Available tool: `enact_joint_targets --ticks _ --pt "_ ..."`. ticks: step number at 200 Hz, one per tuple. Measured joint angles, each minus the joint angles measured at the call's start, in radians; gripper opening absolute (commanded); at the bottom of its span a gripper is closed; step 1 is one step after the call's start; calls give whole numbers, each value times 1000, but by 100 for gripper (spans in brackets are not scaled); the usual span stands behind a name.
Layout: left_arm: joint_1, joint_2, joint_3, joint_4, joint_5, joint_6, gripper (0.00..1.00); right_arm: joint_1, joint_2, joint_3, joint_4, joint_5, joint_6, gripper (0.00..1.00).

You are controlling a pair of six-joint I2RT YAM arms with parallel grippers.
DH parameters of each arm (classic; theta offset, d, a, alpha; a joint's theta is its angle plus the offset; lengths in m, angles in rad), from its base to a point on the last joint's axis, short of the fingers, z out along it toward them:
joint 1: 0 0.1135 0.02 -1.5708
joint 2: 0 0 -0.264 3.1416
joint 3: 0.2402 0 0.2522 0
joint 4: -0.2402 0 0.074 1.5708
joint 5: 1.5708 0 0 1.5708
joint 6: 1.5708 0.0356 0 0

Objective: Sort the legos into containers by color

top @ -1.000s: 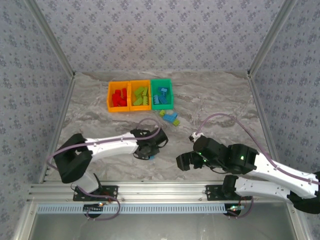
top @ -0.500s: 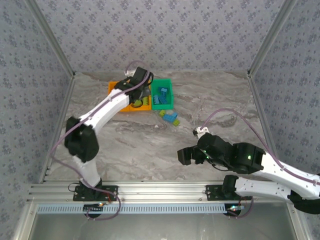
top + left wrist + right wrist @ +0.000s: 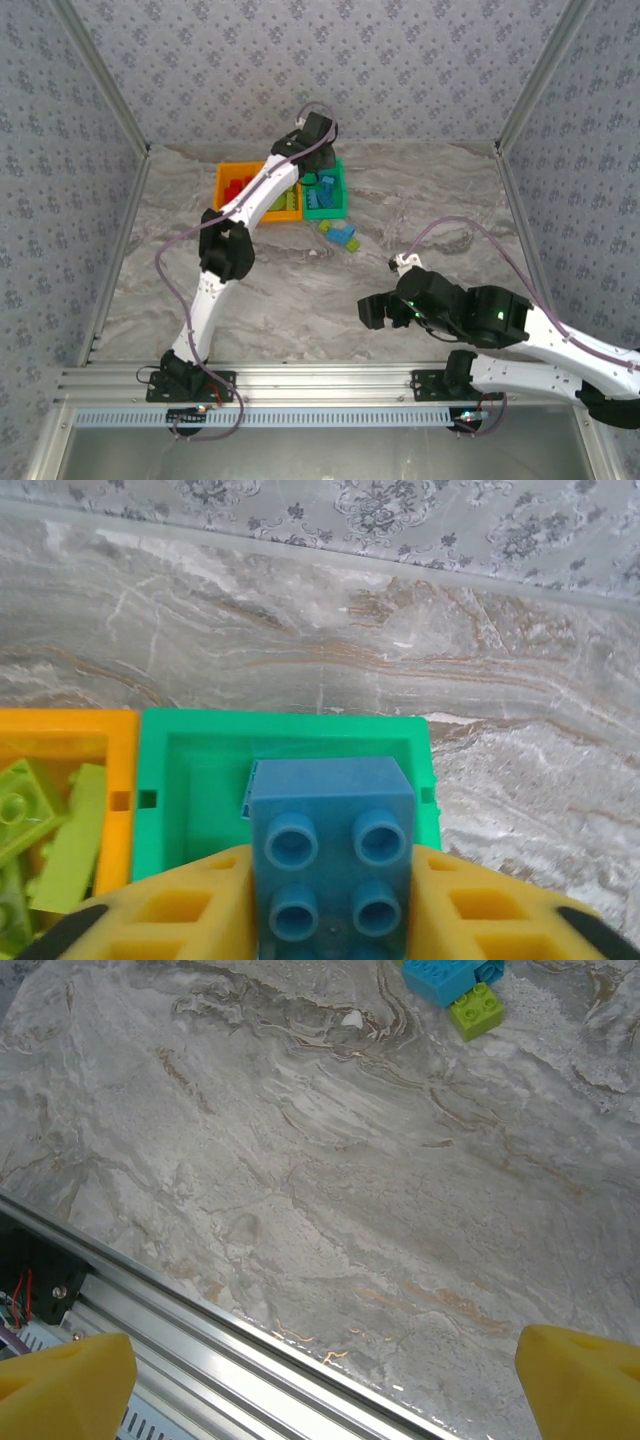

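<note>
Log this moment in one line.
left claw: holds blue brick above green bin | right claw: open, empty | loose bricks: few, beside green bin

White arms (image 3: 262, 190), black joints (image 3: 224, 250) (lilac cables (image 3: 470, 232)), yellow fingers (image 3: 70, 1375)

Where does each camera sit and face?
Top: overhead, behind the bases, facing down over the table; left arm and right arm show.
Left wrist: above the green bin, facing down toward the wall; fingers flank a blue brick.
Right wrist: high over the near table edge, facing down; fingertips in bottom corners.
Shared: top and right wrist show loose bricks.
</note>
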Motion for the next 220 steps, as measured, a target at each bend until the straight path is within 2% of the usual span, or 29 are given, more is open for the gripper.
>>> enact_joint_targets --ticks 37,50,74,96,117,138,170,220 --pt "-16 4 14 -55 -8 45 45 -3 0 0 -6 27 8 100" --pt "-37 -31 -30 -60 -18 63 44 -6 0 0 -8 37 17 100" --pt "-98 -199 -247 -56 -28 77 44 -6 0 0 -8 47 40 100" --pt "-170 -413 -488 -24 -49 62 44 -6 0 -3 -7 54 63 100" --pt "-232 -622 -716 3 -61 -7 46 -6 -1 -12 -6 61 88 100" --pt "-248 -727 -867 22 -64 -116 54 -6 -5 -21 -2 63 107 100" --pt "-235 -682 -991 57 -37 -283 63 -9 -5 -35 9 68 132 100" --pt "-230 -464 -952 124 31 -438 84 -10 -6 -45 8 69 163 100"
